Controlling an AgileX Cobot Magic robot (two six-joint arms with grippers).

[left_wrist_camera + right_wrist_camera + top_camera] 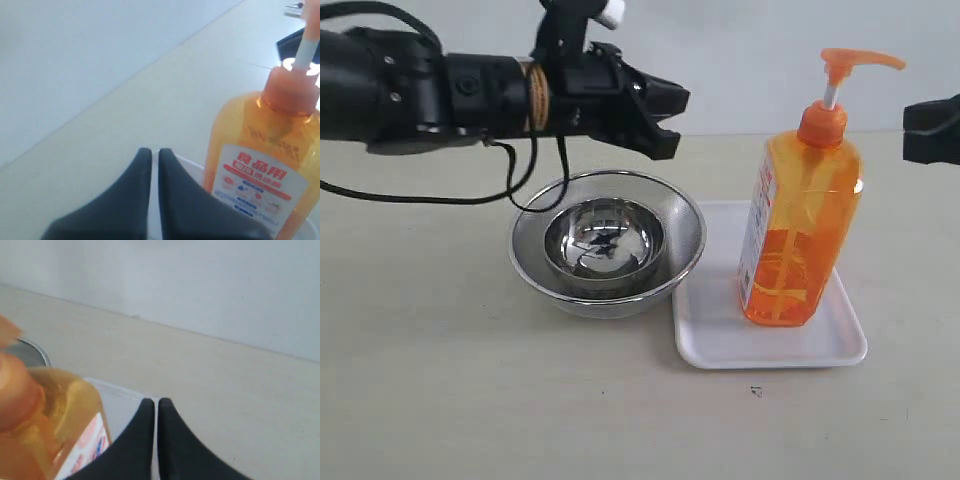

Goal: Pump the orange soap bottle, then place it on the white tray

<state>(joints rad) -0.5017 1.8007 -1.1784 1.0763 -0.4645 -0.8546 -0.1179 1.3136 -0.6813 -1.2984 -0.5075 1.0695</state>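
The orange soap bottle (800, 225) stands upright on the white tray (720, 340), its pump head (860, 60) raised on the white stem. In the left wrist view the bottle (265, 165) shows its red-and-white label beside the tray's rim (192, 165). My left gripper (670, 120) hangs shut above the steel bowls, left of the bottle and apart from it; its tips (155, 152) hold nothing. My right gripper (910, 130) sits at the right edge, level with the bottle's neck, not touching it. It is shut (156, 402) and empty, with the bottle (45, 430) blurred beside it.
Two nested round steel bowls (607, 245) stand on the beige table just left of the tray. The left arm's black cable (520, 195) droops toward the bowls' rim. A pale wall rises behind the table.
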